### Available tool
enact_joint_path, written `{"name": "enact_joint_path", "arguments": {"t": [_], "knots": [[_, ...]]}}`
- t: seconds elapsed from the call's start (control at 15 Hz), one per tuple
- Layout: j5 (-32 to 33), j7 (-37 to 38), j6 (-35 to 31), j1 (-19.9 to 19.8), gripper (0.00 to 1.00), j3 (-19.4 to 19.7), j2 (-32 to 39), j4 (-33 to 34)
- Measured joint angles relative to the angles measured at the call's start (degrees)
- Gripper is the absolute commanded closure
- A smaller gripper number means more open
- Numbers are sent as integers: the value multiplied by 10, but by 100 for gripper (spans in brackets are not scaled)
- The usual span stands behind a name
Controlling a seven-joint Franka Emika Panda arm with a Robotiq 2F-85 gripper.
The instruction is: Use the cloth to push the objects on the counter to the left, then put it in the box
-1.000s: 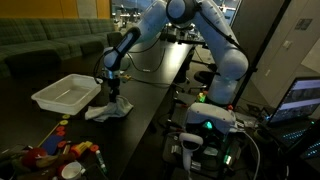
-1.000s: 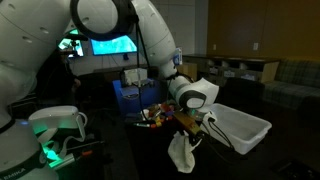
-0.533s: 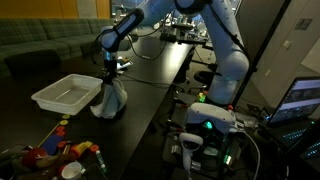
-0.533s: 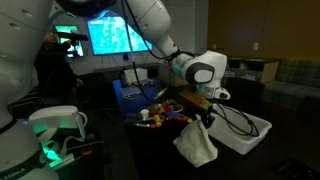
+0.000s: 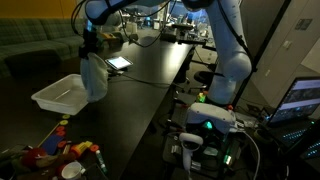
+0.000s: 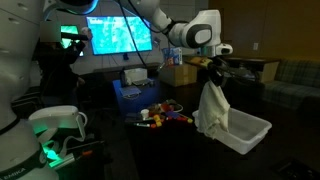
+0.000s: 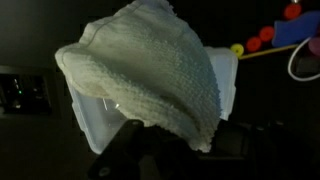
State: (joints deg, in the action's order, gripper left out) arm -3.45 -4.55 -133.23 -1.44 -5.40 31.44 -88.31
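Dim light fills the room, where a green couch [image 5: 40, 40] lines the wall beyond the box and a bright blue screen [image 6: 120, 35] glows in an exterior view. Long and dark, the counter [image 5: 150, 85] runs past the box toward lit desks at the back. Above it the white arm [image 5: 225, 50] arches over from its base and reaches toward the box. The white box [image 5: 58, 95] sits open and upright on the counter. The pale cloth [image 6: 212, 110] hangs bunched and limp above the box, its lower folds at the level of the rim; in the wrist view it hides the middle of the box. A heap of bright objects [image 5: 60, 148] lies on the counter, apart from the box. A small lit tablet [image 5: 118, 63] lies flat just beyond the box. The gripper [image 5: 90, 55] sits directly above the box, its jaws pinched tight on the cloth's top.
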Motion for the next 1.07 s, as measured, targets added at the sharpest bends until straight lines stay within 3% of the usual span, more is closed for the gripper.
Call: {"name": "enact_joint_path", "arguments": {"t": [0.33, 0.6, 0.67, 0.8, 1.07], "knots": [[0, 142, -55, 58, 91, 17, 28, 81], [3, 240, -105, 92, 93, 56, 93, 160], [5, 262, -117, 99, 68, 69, 113, 181], [20, 307, -134, 112, 60, 105, 156, 224], [76, 397, -135, 134, 31, 195, 234, 299]]}}
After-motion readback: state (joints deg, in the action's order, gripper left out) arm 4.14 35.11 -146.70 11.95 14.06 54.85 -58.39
